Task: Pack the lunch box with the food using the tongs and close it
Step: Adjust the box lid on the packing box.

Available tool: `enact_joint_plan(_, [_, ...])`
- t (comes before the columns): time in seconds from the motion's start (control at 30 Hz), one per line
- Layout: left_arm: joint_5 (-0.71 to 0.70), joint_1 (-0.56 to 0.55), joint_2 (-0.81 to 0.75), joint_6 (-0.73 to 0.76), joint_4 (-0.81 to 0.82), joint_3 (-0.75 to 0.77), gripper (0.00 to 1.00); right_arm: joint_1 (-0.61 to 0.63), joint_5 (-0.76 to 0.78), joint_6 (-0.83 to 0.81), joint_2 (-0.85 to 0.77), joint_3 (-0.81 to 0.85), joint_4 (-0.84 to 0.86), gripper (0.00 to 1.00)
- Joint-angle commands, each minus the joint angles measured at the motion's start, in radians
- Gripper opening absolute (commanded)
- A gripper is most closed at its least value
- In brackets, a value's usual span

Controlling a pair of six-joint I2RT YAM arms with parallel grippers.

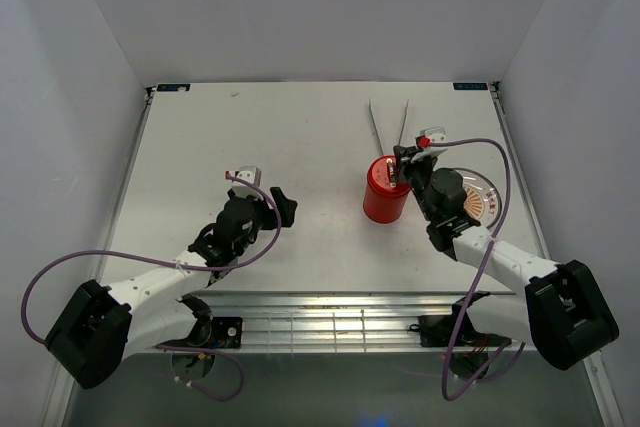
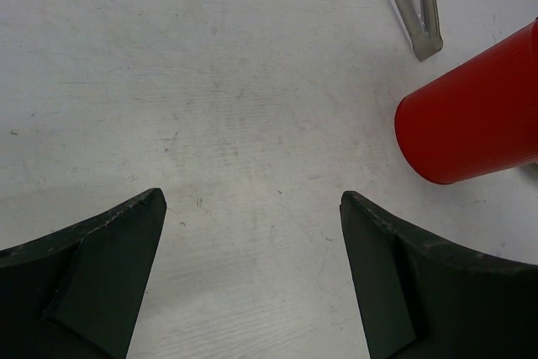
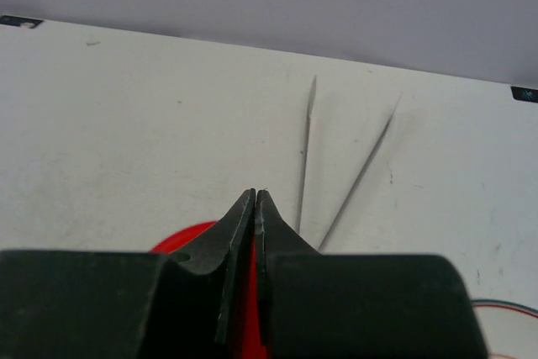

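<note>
The red lunch box (image 1: 384, 193) stands upright right of the table's middle; it also shows at the right edge of the left wrist view (image 2: 471, 115). My right gripper (image 1: 403, 161) is shut, fingertips together, just above the lunch box's red top (image 3: 189, 240) at its far right rim. I cannot tell the lid apart from the body. The silver tongs (image 1: 389, 123) lie on the table just behind the lunch box, their arms spreading away from me (image 3: 304, 149), their joined end visible (image 2: 418, 14). My left gripper (image 1: 266, 190) hangs open over bare table (image 2: 252, 199), left of the lunch box. The food is out of view.
An orange-patterned plate (image 1: 480, 197) lies right of the lunch box, partly under my right arm; its rim shows (image 3: 504, 308). White walls enclose the table at the back and sides. Purple cables loop from both arms.
</note>
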Motion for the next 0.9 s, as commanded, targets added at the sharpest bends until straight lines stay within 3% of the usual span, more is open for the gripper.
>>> enact_joint_plan(0.0, [0.016,-0.001,-0.029,0.007,0.012,0.03,0.95,0.003,0.126,-0.069,-0.001,-0.051,0.144,0.08])
enact_joint_plan(0.47, [0.011,-0.001,-0.032,0.007,0.012,0.027,0.95,0.01,0.127,-0.029,0.028,-0.185,0.24,0.08])
enact_joint_plan(0.87, [0.011,-0.001,-0.03,0.007,0.012,0.028,0.95,0.009,0.07,-0.108,-0.039,0.036,0.031,0.08])
